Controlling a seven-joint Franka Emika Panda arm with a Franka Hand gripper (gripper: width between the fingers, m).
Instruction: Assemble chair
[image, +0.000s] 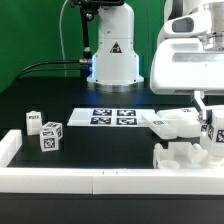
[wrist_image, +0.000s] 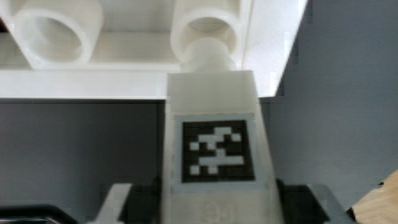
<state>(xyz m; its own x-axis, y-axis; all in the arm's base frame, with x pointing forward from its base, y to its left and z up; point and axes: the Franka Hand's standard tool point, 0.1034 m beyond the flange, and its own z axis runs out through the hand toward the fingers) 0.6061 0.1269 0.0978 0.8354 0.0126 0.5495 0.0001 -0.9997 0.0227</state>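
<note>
In the wrist view my gripper (wrist_image: 217, 206) is shut on a white chair leg (wrist_image: 217, 110) with a black-and-white tag on its face. The leg's round tip touches the right one of two round holes in a white chair part (wrist_image: 107, 35); I cannot tell how deep it sits. In the exterior view my gripper (image: 208, 128) is low at the far right, beside a flat white chair part (image: 172, 121) and above another white part with holes (image: 185, 157). The leg is mostly hidden there.
Three small white tagged pieces (image: 35, 122) (image: 51, 137) stand at the exterior view's left. The marker board (image: 113, 117) lies in the middle in front of the robot base (image: 113, 60). A low white wall (image: 90, 181) runs along the front and left edges.
</note>
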